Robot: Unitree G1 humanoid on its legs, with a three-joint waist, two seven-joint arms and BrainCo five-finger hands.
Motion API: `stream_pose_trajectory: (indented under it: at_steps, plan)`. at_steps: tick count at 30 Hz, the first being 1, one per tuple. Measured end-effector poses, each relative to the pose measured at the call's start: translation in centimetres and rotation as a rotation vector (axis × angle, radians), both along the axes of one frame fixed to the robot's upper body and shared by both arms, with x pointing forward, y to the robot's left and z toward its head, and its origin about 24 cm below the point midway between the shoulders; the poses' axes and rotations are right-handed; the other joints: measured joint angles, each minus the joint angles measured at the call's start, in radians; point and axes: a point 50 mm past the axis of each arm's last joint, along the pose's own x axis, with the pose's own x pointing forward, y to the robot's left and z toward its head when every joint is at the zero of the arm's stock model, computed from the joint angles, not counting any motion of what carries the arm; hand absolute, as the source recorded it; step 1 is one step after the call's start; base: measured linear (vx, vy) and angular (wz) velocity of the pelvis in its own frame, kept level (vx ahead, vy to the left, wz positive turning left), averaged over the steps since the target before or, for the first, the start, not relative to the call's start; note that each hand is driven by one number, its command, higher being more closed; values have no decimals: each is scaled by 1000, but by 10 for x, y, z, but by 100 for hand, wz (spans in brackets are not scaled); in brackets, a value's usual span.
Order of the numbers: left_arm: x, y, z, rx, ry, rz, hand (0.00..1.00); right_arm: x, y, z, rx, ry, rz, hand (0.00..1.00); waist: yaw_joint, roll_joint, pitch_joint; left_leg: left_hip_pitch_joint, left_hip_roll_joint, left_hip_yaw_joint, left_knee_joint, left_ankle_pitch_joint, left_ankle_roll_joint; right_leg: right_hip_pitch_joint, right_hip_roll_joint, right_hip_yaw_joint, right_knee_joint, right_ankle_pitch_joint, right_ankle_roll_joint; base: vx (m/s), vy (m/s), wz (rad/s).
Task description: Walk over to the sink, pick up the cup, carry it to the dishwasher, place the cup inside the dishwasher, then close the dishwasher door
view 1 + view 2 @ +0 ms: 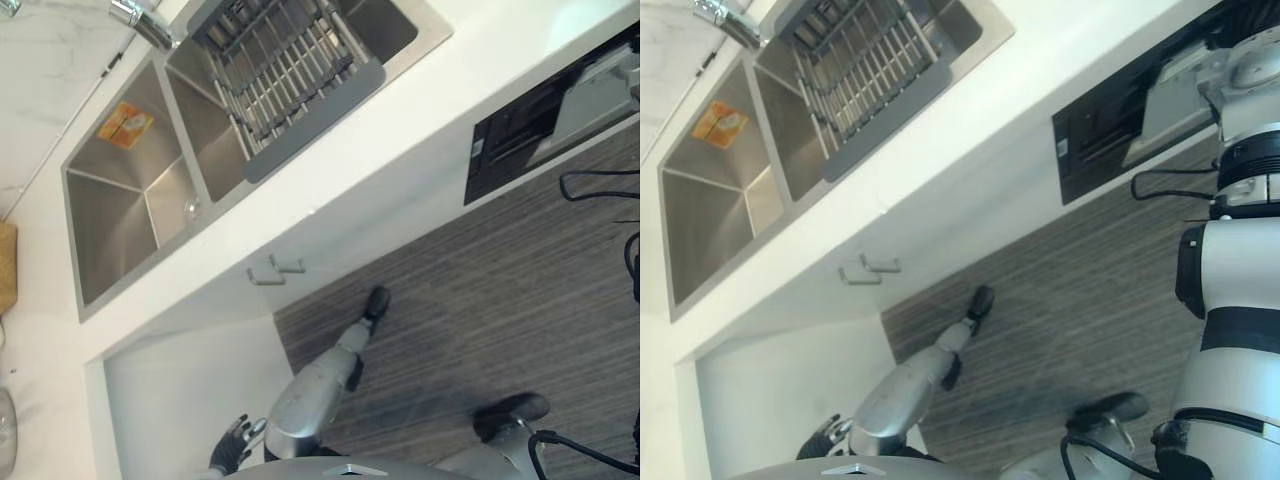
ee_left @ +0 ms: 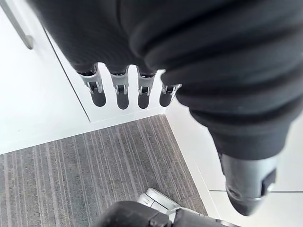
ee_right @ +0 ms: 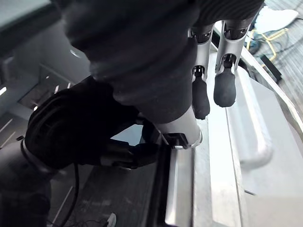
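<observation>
The dishwasher (image 1: 515, 135) is a black-fronted unit built in under the white counter at the right. Its grey door (image 1: 592, 98) stands tilted away from the front, partly open. My right arm reaches up to it in the right eye view. In the right wrist view my right hand (image 3: 223, 87) is open, its straight fingers lying against the silvery door surface (image 3: 255, 142) and holding nothing. My left hand (image 1: 232, 445) hangs low by the white cabinet. Its fingers (image 2: 122, 92) are straight and empty above the striped floor.
A steel double sink (image 1: 130, 215) is set in the white counter (image 1: 420, 110) at the upper left. A grey dish rack (image 1: 290, 70) lies over one basin, with the faucet (image 1: 140, 20) behind it. Cabinet handles (image 1: 275, 270) jut out below. Striped flooring (image 1: 480, 300) stretches before the cabinets.
</observation>
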Motion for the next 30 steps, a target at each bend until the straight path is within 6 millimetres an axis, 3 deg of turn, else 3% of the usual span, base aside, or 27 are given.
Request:
stream_pose_trajectory:
  at_steps: [3, 7, 8, 10, 12, 13, 14, 15, 16, 18, 20, 22, 25, 28, 30]
  plan:
    - [7, 10, 5, 0, -50, 72, 0, 1, 10, -2, 48, -71, 138, 0, -28, -22, 17, 26, 24, 19, 0, -5, -2, 32, 34, 0, -33, 11, -5, -55, -61, -19]
    - [13, 23, 10, -27, -107, 205, 0, -1, 4, -38, 188, -117, 296, 0, -72, -81, 62, 60, 55, 41, 0, -12, -9, 71, 79, 2, -82, 34, -5, -60, -69, -18]
    - [15, 28, 12, -33, -122, 248, 0, -2, 2, -53, 225, -125, 327, 0, -93, -108, 82, 71, 65, 43, 0, -13, -10, 93, 98, 1, -105, 44, -7, -40, -67, -14]
    - [19, 36, 15, -34, -154, 312, 0, -10, -11, -89, 311, -119, 354, 0, -120, -154, 114, 97, 75, 46, 0, -16, -12, 132, 119, -3, -138, 57, -6, -55, -85, -9]
    - [19, 47, 18, -14, -168, 372, 0, -23, -27, -154, 507, -128, 334, 0, -141, -213, 112, 121, 87, 62, -1, -21, -14, 174, 152, -3, -198, 82, -6, -50, -62, -14]
    - [18, 50, 18, -8, -169, 390, 0, -27, -27, -171, 546, -126, 332, 0, -148, -229, 108, 127, 90, 71, -1, -23, -14, 183, 159, -3, -212, 88, -6, -44, -45, -16]
    - [13, 56, 18, 13, -160, 420, 0, -35, -24, -208, 622, -97, 330, 0, -166, -257, 88, 131, 99, 82, -1, -30, -9, 192, 176, -2, -241, 99, -9, -55, -43, -23]
    - [10, 63, 18, 36, -153, 446, 0, -46, -19, -245, 707, -70, 323, 0, -177, -284, 73, 140, 105, 93, -6, -39, -13, 204, 193, 3, -268, 102, -15, -61, -46, -24]
    - [9, 67, 18, 49, -147, 455, 0, -53, -14, -265, 756, -59, 317, 0, -180, -297, 65, 145, 109, 97, -1, -40, -14, 211, 201, 5, -281, 106, -18, -54, -56, -23]
    - [3, 79, 18, 93, -126, 497, 0, -86, 5, -339, 946, 7, 262, 0, -209, -341, 25, 163, 122, 102, -1, -48, -19, 243, 231, 4, -332, 124, -20, -47, -73, -15]
    - [0, 84, 18, 112, -118, 524, 0, -112, 19, -382, 1051, 72, 215, 0, -214, -362, 3, 179, 128, 111, -2, -54, -22, 260, 242, 10, -352, 130, -24, -46, -54, -16]
    - [-7, 88, 15, 141, -96, 565, 0, -154, 47, -440, 1220, 195, 157, 0, -212, -383, -24, 216, 137, 129, -6, -68, -25, 289, 256, 27, -375, 133, -25, -52, -42, -25]
    - [-16, 88, 12, 166, -61, 610, 0, -202, 87, -487, 1370, 338, 107, 0, -213, -389, -71, 246, 142, 137, -7, -88, -28, 323, 265, 28, -391, 128, -19, -49, -42, -10]
    - [-19, 87, 11, 209, -41, 587, 0, -233, 110, -506, 1412, 474, 104, 0, -212, -398, -114, 268, 142, 142, -7, -95, -26, 355, 269, 25, -406, 125, -15, -41, -35, 5]
    - [-20, 88, 11, 236, -33, 574, 0, -242, 114, -509, 1429, 494, 109, 0, -211, -409, -124, 285, 140, 144, -7, -99, -26, 379, 269, 23, -411, 123, -13, -46, -21, 2]
